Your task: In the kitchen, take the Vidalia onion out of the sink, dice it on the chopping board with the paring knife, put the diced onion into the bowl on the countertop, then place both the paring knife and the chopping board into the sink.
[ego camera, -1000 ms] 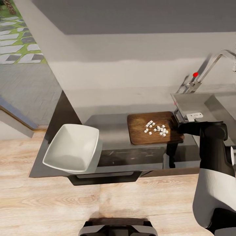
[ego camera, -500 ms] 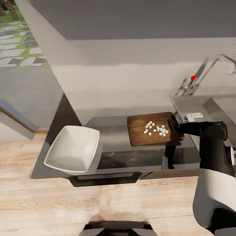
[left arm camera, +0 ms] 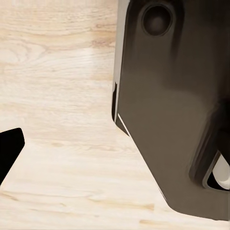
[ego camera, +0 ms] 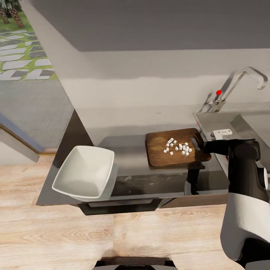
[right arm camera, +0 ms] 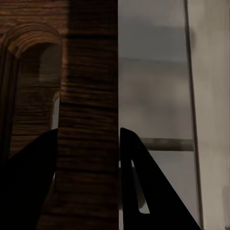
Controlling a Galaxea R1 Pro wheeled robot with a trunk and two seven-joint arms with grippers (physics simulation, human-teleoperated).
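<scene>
Whole head view slid a bit versus a second ago, faucet sitting lower-left and bowl lower and slightly right in frame now, so the body is rising and lifting the board with it; board, dice and arm keep the same layout against each other.

Long grey matte-metal countertop (ego camera: 131, 157) with shiny front edge, over dark cabinets. Pale grey wall behind, light wood plank floor (ego camera: 56, 232) below, paved yard with grass off at far left. Stainless-steel sink (ego camera: 240, 125) at right, chrome faucet with red knob (ego camera: 218, 92) behind it.

Dark brown rectangular wooden chopping board (ego camera: 176, 147) held up by its slotted short edge nearest the sink, roughly level. Small white onion dice (ego camera: 177, 146) clustered on top. White squarish shallow bowl (ego camera: 85, 173) at the counter's left end, well apart from the board.

Right gripper (right arm camera: 88, 158) clamped on the board's edge, one finger each side. Left gripper: can't tell, just one dark fingertip (left arm camera: 9, 148) over the floor beside the dark robot body (left arm camera: 177, 105).
</scene>
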